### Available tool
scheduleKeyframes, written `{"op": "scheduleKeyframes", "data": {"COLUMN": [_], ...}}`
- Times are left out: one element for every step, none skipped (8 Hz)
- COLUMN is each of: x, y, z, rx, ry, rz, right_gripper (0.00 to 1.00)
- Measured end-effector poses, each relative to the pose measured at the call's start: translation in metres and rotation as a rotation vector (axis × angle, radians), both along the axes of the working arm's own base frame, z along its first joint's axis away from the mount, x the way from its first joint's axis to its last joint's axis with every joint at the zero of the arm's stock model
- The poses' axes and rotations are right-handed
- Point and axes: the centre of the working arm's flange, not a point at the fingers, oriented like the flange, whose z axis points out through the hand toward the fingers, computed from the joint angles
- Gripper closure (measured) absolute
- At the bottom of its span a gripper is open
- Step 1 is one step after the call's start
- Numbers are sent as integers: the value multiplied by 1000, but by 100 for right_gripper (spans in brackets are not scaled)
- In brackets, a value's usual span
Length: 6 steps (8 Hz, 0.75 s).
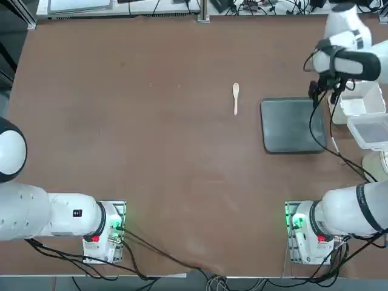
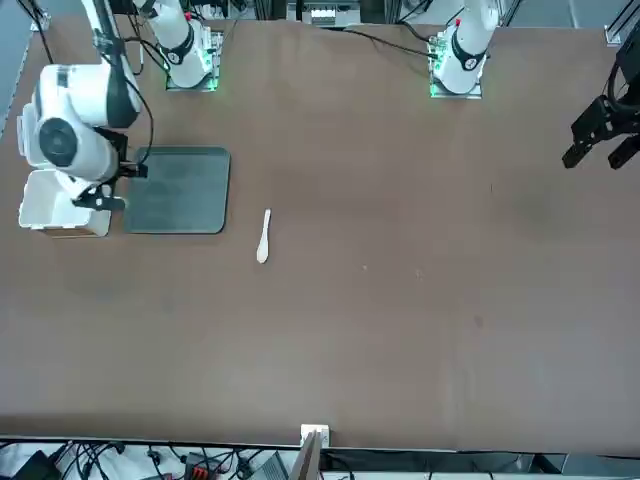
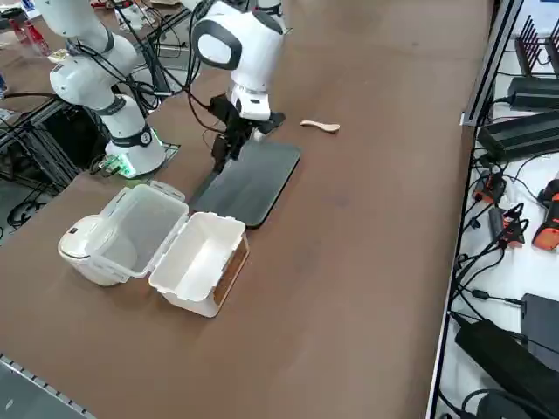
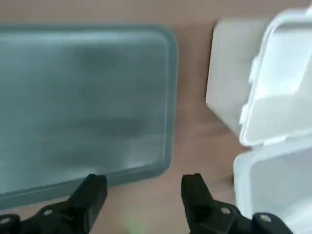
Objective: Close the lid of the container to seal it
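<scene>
The container [image 1: 362,100] is a small white box near the table's right edge, standing open. Its hinged translucent lid [image 1: 371,130] lies folded back flat on the side nearer the arm's base. In the right side view the box [image 3: 201,262] and the lid [image 3: 140,229] lie side by side. My right gripper [image 1: 315,92] hangs open and empty well above the table, over the dark tray's far right corner, beside the container and apart from it. In the right wrist view the gripper [image 4: 144,195] stands over the strip between tray and container [image 4: 224,78], with the lid [image 4: 273,185] close by.
A dark grey flat tray [image 1: 291,124] lies just left of the container. A small wooden spoon [image 1: 236,97] lies farther left, mid-table. A white rounded object [image 3: 83,244] stands against the lid on the side towards the arm's base. The table's right edge runs close behind the container.
</scene>
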Motion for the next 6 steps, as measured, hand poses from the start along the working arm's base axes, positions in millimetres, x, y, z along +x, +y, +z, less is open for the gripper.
{"op": "scheduleKeyframes", "data": {"x": [-11,-20,-28,-35,-41,-48], "y": [2,1,-2,-7,-15,-22], "z": [-20,-39,-55,-66,-73,-80], "rx": [-25,-46,-61,-75,-85,-113], "ry": [40,87,139,188,226,250], "rz": [-21,-33,-42,-59,-74,-76], "right_gripper": [9,11,19,44,63,81]}}
